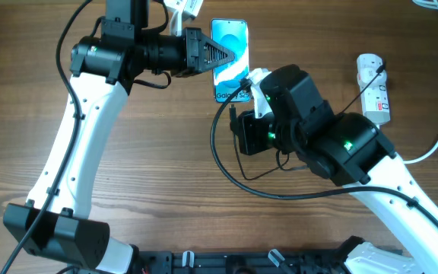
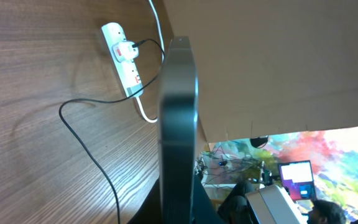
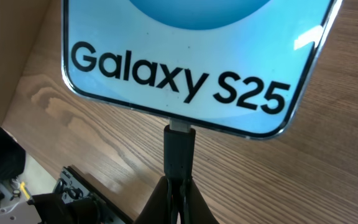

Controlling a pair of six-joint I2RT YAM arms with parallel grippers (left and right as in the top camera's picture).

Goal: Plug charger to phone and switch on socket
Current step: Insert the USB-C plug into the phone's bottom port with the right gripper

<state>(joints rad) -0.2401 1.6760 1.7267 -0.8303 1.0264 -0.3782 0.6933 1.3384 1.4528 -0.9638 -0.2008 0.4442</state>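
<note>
The right gripper (image 3: 179,194) is pinched closed on the black connector of the charger (image 3: 179,146), whose tip touches the middle of the phone's (image 3: 188,56) lower edge, just under the dark "Galaxy S25" lettering. How far the tip has gone in cannot be told. From above, the left gripper (image 1: 230,55) is clamped on one long side of the phone (image 1: 230,42), which is held in the air above the far middle of the wooden table (image 1: 158,152) with its cyan screen facing up. The left wrist camera sees the phone (image 2: 178,118) edge-on as a thin dark slab filling the centre of its view.

The charger's (image 1: 214,148) thin black cable loops across the table in front of the right arm, partly hidden under it, and runs to a white plug (image 1: 367,70) seated in the socket (image 1: 374,91). The socket lies well apart from the phone, on the right side. A thick white cable (image 1: 432,148) leaves it and curves off the table's right edge. Past the socket (image 2: 126,62), a brown cardboard panel (image 2: 278,62) blocks most of the background in the left wrist view.
</note>
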